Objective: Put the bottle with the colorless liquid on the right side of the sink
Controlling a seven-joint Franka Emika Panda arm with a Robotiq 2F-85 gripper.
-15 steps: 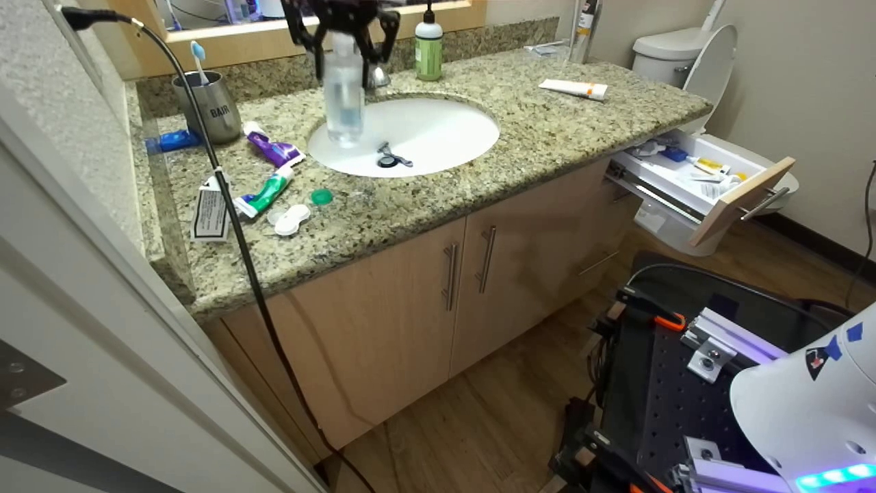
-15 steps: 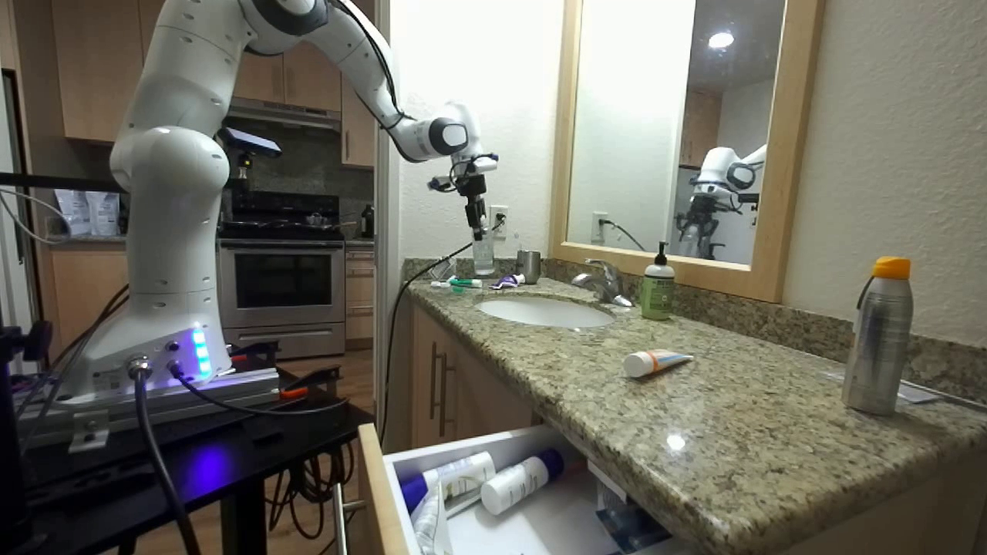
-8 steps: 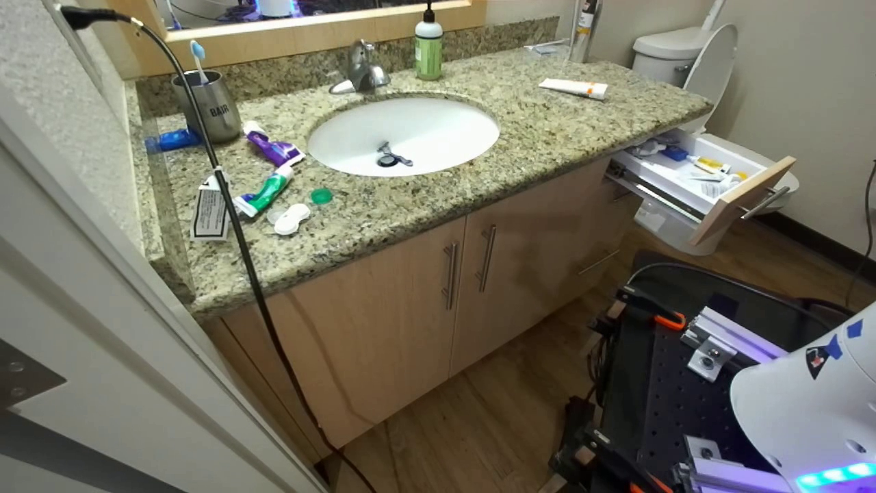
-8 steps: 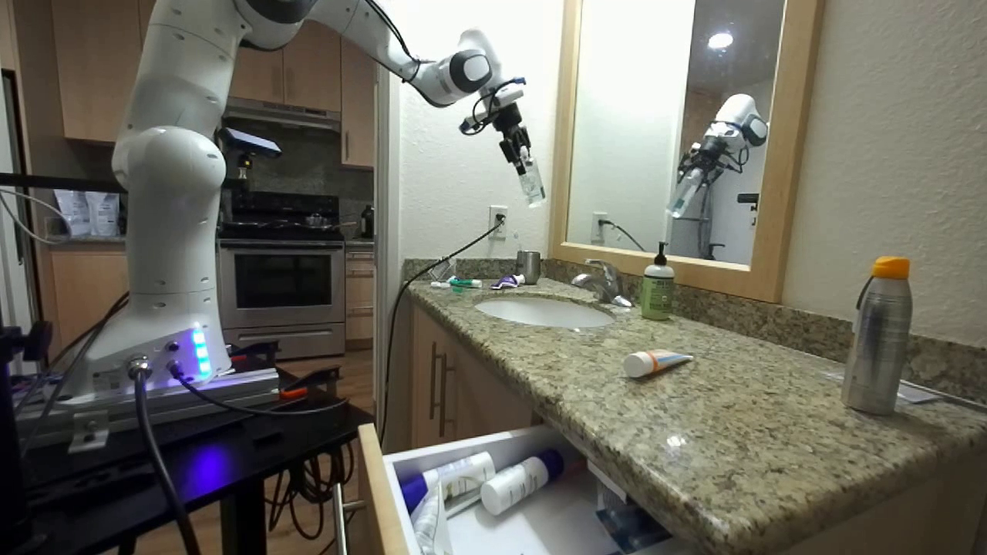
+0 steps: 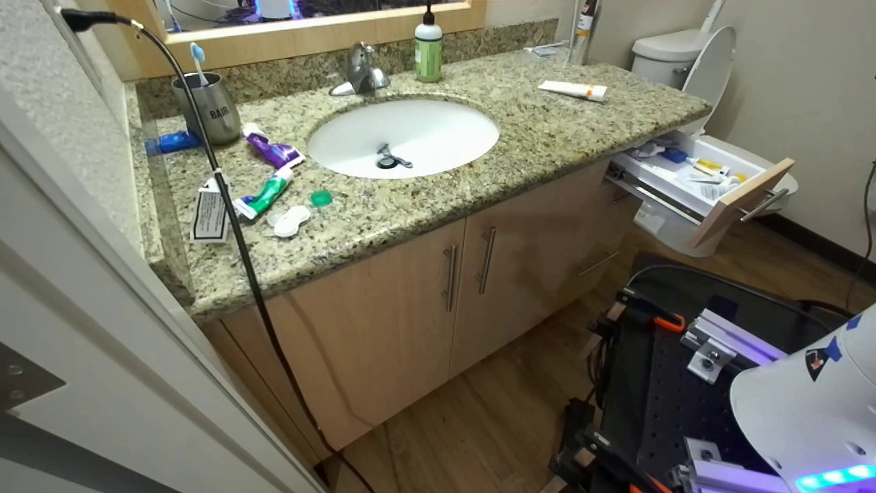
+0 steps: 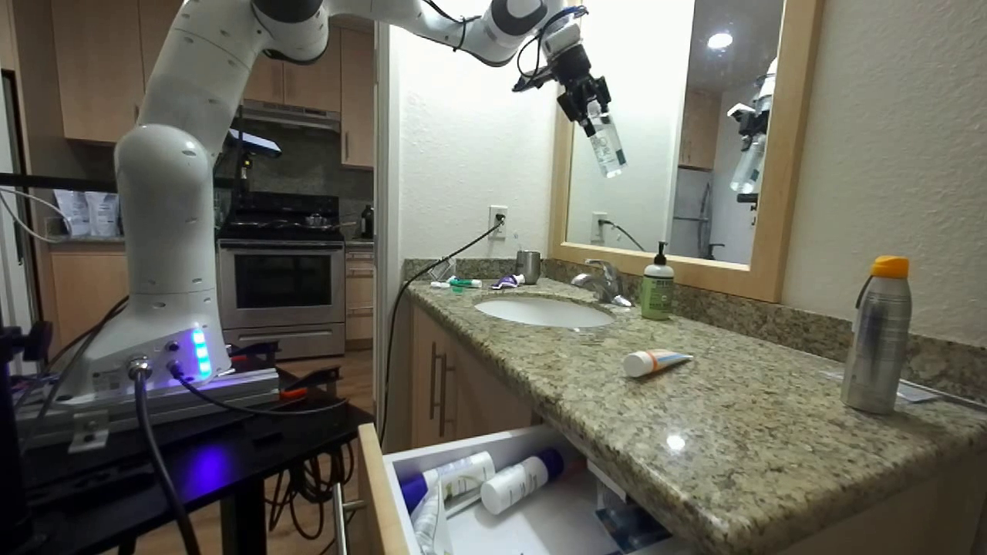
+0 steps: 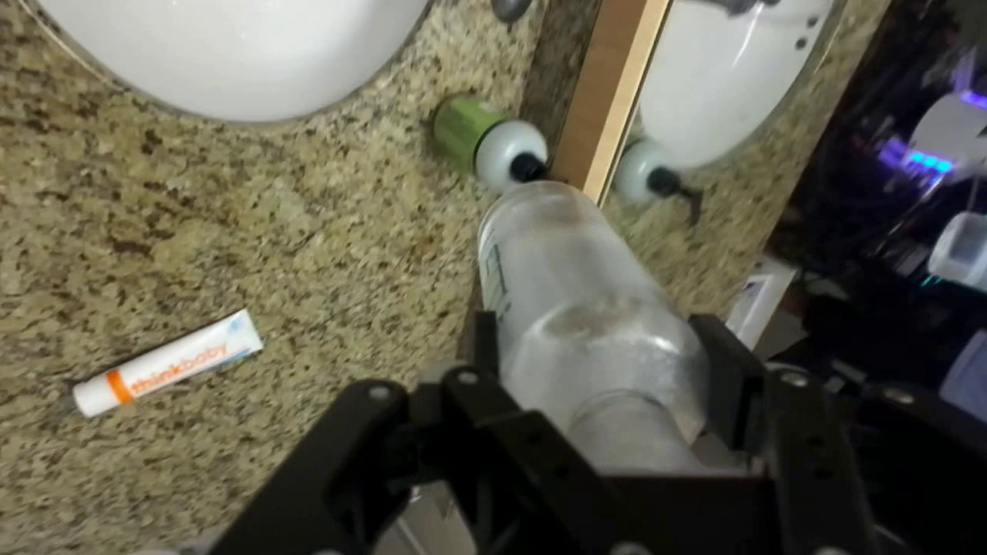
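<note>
Bottle (image 6: 608,146) swung higher, leaning; jaws clamped near neck, base left free, guessing so it lands first on desk (image 6: 740,393) right of sink (image 6: 544,311).

Black two-finger gripper (image 6: 597,116) on white jointed arm (image 6: 162,223) grips clear cylindrical bottle (image 6: 608,146), tilted, well above speckled granite countertop (image 6: 732,416) w/ oval white sink (image 6: 544,311). Green-&-white pump btl (image 6: 657,294) stands nr chrome faucet (image 6: 607,284); orange-capped silver canister (image 6: 877,347) upright; wood-fronted white drawer (image 6: 378,489) open below.
</note>
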